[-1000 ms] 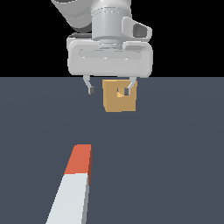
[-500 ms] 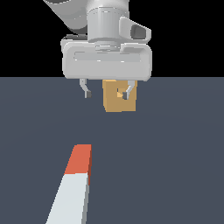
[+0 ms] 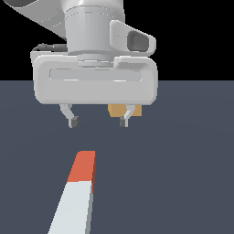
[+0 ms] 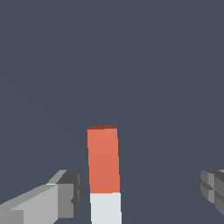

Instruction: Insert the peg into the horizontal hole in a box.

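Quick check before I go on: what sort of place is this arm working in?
Likely a bare simulated test scene, not a real room: a flat, featureless dark grey floor under a black void, holding only the peg, the box and the open claw.

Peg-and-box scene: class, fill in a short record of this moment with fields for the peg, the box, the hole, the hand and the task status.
peg: lies flat on the dark floor, orange-red end pointing toward the hand
box: tan cube, mostly hidden behind the hand in the exterior view
hole: not visible, covered by the hand
hand: open, empty, above the floor beyond the peg's orange end
contact: fingers clear of the peg
task status: peg not yet grasped
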Robot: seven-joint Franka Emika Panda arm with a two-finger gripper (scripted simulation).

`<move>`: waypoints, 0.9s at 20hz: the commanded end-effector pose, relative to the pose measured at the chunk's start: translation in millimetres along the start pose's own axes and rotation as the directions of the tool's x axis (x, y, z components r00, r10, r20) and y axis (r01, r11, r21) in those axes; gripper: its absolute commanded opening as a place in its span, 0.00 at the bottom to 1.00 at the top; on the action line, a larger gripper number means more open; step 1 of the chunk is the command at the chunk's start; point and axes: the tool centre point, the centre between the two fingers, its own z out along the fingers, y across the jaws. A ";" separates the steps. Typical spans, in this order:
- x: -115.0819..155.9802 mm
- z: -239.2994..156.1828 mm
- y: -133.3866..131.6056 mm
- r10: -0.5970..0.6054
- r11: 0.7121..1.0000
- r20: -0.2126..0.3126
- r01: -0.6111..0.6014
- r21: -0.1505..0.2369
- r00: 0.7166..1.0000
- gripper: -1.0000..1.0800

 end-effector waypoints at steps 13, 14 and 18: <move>-101.2 46.2 -27.0 -0.044 0.999 -0.001 0.044 -0.018 0.999 0.96; -104.1 47.6 -27.4 -0.045 0.999 -0.001 0.045 -0.018 0.999 0.96; -110.5 50.4 -27.8 -0.047 0.999 -0.002 0.047 -0.019 0.999 0.96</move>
